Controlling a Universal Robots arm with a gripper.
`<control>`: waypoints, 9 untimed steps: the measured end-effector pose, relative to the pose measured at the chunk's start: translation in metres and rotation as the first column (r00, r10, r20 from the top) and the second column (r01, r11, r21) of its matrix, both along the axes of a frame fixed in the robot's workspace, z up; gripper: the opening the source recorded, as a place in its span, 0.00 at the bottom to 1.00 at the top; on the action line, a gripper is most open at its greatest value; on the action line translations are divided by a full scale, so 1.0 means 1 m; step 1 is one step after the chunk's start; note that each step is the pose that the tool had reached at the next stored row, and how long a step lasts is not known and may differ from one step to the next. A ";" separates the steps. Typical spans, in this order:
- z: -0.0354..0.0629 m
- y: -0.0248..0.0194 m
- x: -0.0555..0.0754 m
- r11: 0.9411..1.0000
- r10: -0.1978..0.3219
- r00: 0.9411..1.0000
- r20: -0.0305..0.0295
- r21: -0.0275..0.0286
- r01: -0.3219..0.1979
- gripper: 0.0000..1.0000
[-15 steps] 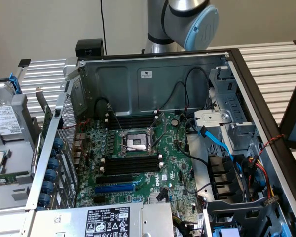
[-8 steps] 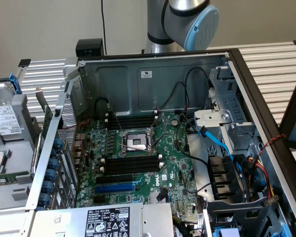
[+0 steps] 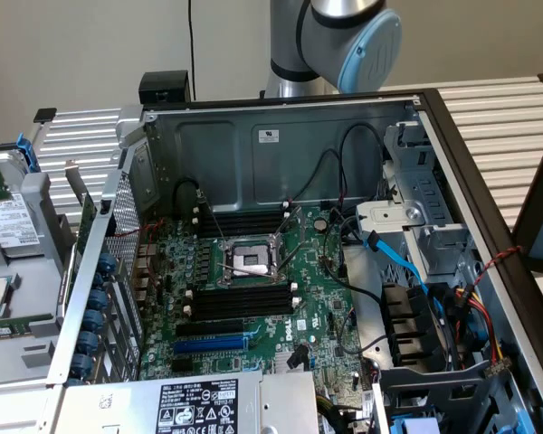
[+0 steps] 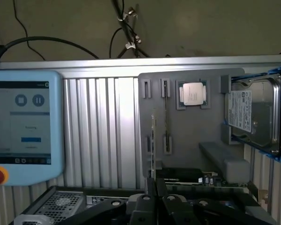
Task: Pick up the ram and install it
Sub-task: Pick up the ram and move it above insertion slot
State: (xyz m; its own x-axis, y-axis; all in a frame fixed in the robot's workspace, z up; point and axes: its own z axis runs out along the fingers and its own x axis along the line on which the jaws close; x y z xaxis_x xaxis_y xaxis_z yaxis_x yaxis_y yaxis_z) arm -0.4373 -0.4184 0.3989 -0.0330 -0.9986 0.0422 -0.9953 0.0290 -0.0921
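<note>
The ram is a thin green stick seen edge-on, held in my gripper over the grey parts tray. My gripper has hold of it, with its black fingers close together and the stick between them. In the exterior view the open computer case shows the motherboard with long black memory slots on both sides of the CPU socket. Those slots look bare. The arm's joint rises behind the case.
On the tray are a CPU chip, a hard drive, a second thin stick and a flat board. A teach pendant lies beside it. Cables, a blue slot and the power supply crowd the case.
</note>
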 end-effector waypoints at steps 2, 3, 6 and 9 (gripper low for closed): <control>0.0000 0.0011 0.004 1.000 -0.001 1.000 0.000 0.000 0.001 0.12; 0.0000 0.0016 0.006 1.000 -0.001 1.000 0.000 0.000 0.001 0.12; -0.0001 0.0034 0.012 1.000 -0.001 1.000 -0.001 0.000 0.001 0.12; 0.0000 0.0045 0.016 1.000 -0.001 1.000 -0.009 0.000 0.001 0.12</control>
